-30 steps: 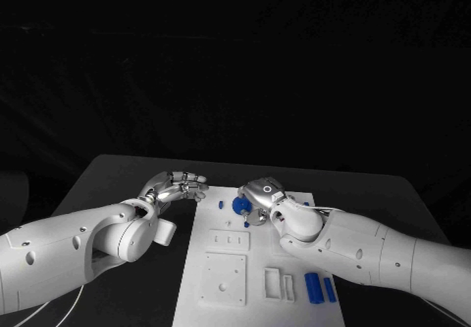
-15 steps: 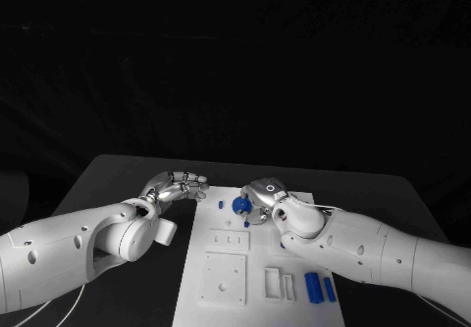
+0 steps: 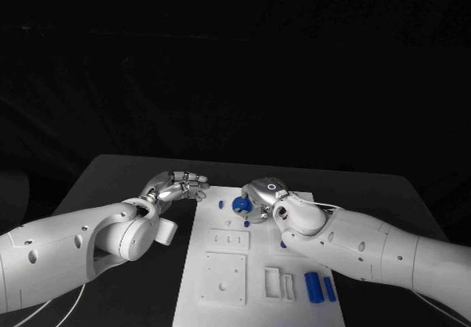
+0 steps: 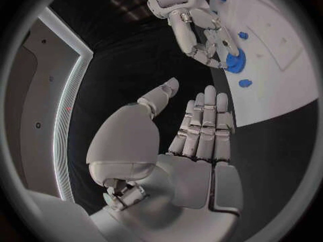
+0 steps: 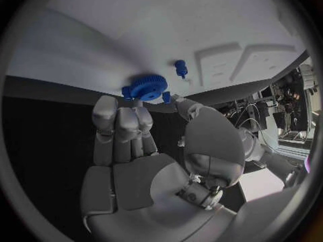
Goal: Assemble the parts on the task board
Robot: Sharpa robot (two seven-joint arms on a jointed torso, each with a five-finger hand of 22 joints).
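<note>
A: Entry, working outward from the robot, with the flat white plastic task board (image 3: pixel 257 272) as landmark. Nearest, on the board's near right corner: two small blue cylindrical parts (image 3: pixel 319 287) lying side by side, just beside two narrow slotted recesses (image 3: pixel 278 283). My reading: these are staged there, unplaced, waiting for a later step.

B: And the hands?

A: Both at the board's far end. The silver many-fingered right hand (image 3: pixel 259 199) is over the board's far middle, fingertips (image 5: pixel 128 110) closed on the blue toothed plastic gear (image 5: pixel 147 86). The gear sits at the very ends of the fingers, low against the board surface, the palm well behind it.

B: Why held like that?

A: Judgement only: a fingertip hold leaves the gear's underside free to seat on a peg or into a recess. Whether it is already seated, I cannot tell. A small blue peg-like part (image 5: pixel 180 67) stands on the board just to the left of the gear.

B: Left hand?

A: The silver left hand (image 3: pixel 177 187) is off the board's far left edge, over the black table (image 3: pixel 118 174). Fingers extended together, thumb apart, nothing in it. It looks parked clear of the right hand's work.
</note>
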